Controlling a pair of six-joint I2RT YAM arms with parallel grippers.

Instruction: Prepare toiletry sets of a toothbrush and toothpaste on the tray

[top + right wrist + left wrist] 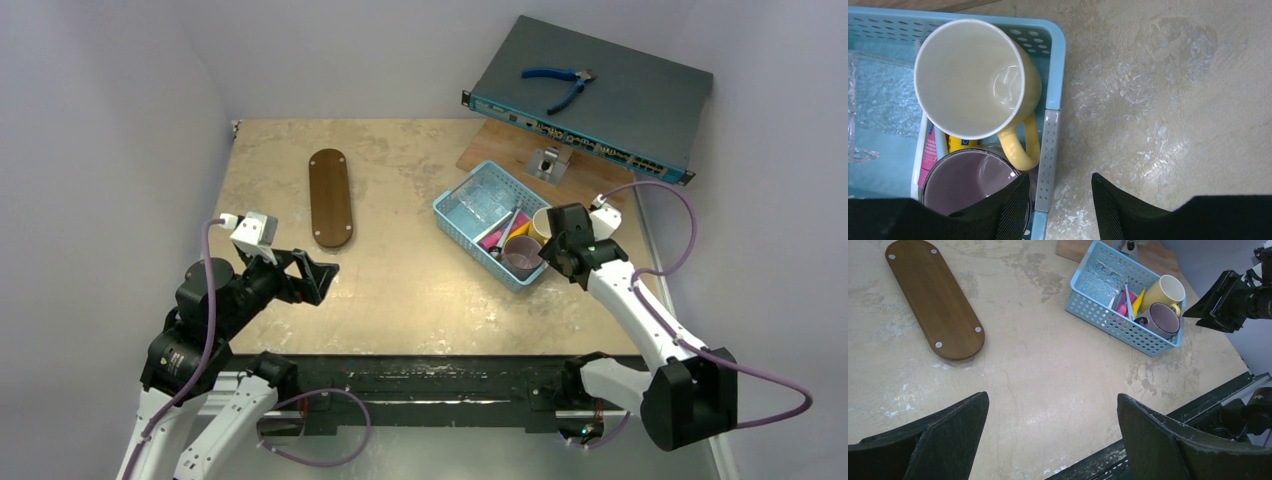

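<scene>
Bright, even light falls from overhead, and shadows are faint and soft-edged. The mottled beige stone-look tabletop point(1158, 100) carries pale glossy sheen on the right side. A small glare spot sits inside the pale-yellow ceramic mug point(1007, 82). Focus is sharp throughout.

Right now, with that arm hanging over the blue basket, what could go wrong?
1. The right gripper has its open jaws astride the basket wall beside the purple mug; closing there might grab the wall or mug, not a tube.
2. The pink tube and yellow tube sit wedged against the two mugs, so pulling them could tip the yellow mug.
3. The tray lies far across the table; a drop on the way seems possible.
</scene>
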